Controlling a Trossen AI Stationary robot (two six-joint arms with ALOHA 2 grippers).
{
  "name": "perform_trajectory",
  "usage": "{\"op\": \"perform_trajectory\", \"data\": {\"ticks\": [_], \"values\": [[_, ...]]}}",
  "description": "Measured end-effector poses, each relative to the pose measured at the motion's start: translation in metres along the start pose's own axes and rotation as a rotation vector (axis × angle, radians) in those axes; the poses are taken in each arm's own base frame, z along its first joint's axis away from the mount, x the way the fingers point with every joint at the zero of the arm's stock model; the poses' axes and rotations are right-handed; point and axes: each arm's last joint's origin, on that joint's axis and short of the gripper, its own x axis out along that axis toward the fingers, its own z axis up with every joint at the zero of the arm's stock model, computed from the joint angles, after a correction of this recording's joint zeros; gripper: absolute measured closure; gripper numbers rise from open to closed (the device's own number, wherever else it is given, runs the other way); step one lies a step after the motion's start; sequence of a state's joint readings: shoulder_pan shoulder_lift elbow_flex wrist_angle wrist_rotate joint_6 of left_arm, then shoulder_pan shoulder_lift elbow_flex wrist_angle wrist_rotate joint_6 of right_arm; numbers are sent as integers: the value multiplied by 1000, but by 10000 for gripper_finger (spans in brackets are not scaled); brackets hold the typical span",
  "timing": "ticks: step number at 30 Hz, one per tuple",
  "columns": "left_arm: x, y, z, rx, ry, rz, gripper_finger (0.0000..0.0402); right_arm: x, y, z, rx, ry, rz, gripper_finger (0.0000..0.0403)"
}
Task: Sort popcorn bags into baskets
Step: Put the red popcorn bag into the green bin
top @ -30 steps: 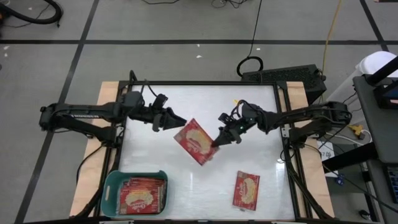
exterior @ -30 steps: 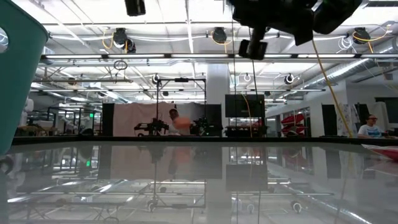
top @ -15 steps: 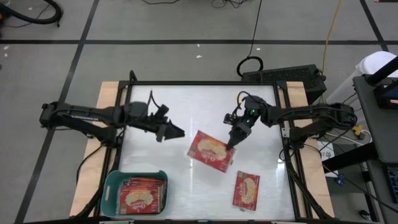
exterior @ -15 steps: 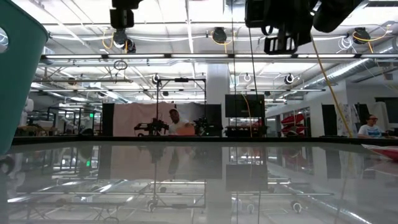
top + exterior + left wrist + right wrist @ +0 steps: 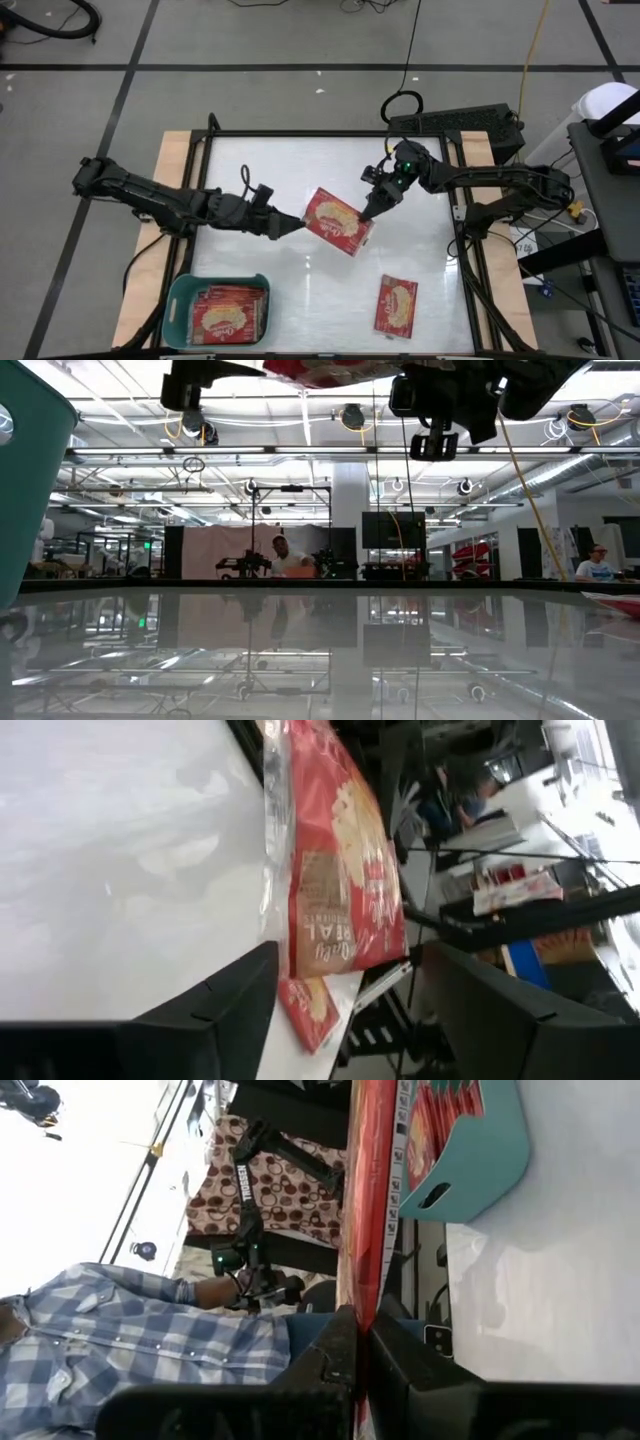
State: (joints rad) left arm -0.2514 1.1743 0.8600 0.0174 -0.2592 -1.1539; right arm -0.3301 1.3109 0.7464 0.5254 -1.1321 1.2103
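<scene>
While one popcorn bag [image 5: 336, 221] hangs above the table clamped at its far edge by the right gripper [image 5: 372, 207], the left gripper [image 5: 296, 222], fingers apart, flanks its near edge, contact hard to make out.

Both arms are dark, nearly black, built of slim tubular links joined by thicker rounded joints. Thin black cables run in loops along the links near the wrists. The left claw [image 5: 296, 221] ends in two pointed black fingers [image 5: 215, 1010] with flat, matte, angular faces. The right claw [image 5: 367, 212] is of the same make, and a small green light glows on the wrist housing just behind it.
</scene>
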Motion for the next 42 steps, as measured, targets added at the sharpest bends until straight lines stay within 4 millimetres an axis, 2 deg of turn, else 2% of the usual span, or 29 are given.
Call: {"op": "perform_trajectory", "data": {"ticks": [6, 11, 14, 23, 35, 42], "values": [[-7, 7, -16, -4, 84, 108, 145, -4, 0, 2, -12, 3, 4, 403], [-8, -3, -13, -22, -37, 48, 164, -2, 0, 1, -40, -16, -5, 403], [0, -8, -10, -32, -119, -3, 176, -1, -1, 2, -77, -55, -23, 403], [30, -3, -12, -25, -182, -38, 206, 3, 2, 2, -154, -94, -26, 403], [32, -2, -9, 8, -181, -41, 215, 13, 4, -4, -156, -49, -13, 403], [33, -2, -10, 2, -111, -72, 255, 16, 4, -6, -157, -35, -12, 403]]}}
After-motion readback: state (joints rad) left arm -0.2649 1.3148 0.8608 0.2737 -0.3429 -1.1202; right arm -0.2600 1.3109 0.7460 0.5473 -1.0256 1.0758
